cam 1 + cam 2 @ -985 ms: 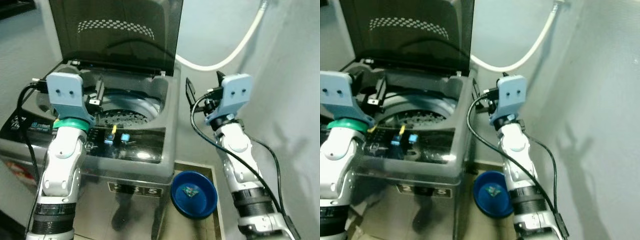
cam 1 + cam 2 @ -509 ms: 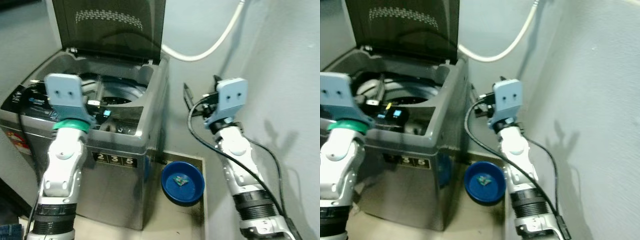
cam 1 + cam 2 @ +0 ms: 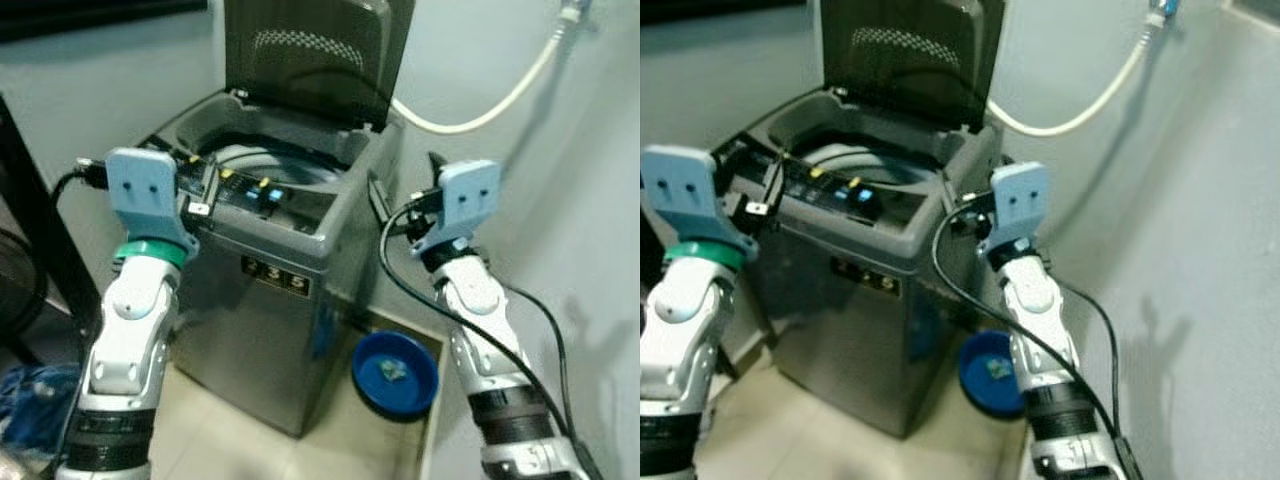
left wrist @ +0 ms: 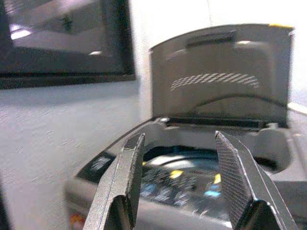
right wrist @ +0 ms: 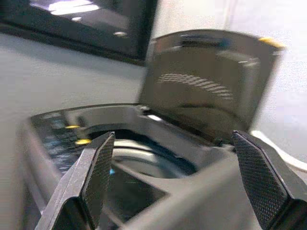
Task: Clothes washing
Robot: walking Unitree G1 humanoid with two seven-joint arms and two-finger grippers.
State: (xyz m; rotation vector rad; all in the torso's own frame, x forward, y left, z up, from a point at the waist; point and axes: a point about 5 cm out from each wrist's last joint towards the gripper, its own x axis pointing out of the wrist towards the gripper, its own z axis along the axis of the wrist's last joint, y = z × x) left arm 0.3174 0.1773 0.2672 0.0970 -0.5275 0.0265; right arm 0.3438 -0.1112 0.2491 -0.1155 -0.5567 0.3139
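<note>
A grey top-loading washing machine [image 3: 270, 290] stands ahead with its dark lid [image 3: 305, 60] raised and the drum opening [image 4: 192, 160] showing. My left gripper [image 3: 203, 190] is held up in front of the machine's near left corner. It is open, with nothing between its fingers [image 4: 127, 187]. My right gripper [image 3: 403, 180] hangs beside the machine's right side, also open and empty, its fingers [image 5: 91, 182] spread wide. Both wrist views look across the control panel [image 3: 245, 185] toward the lid. I see no clothes in the grippers.
A blue bowl [image 3: 395, 372] sits on the floor right of the machine, by the wall. A white hose [image 3: 480, 105] runs along the wall behind. Blue cloth [image 3: 30, 400] lies on the floor at lower left, beside a dark frame [image 3: 30, 220].
The whole picture has shifted: the camera has drawn back and turned, so the machine looks smaller and more floor shows. Both arms have moved too, grippers still open.
</note>
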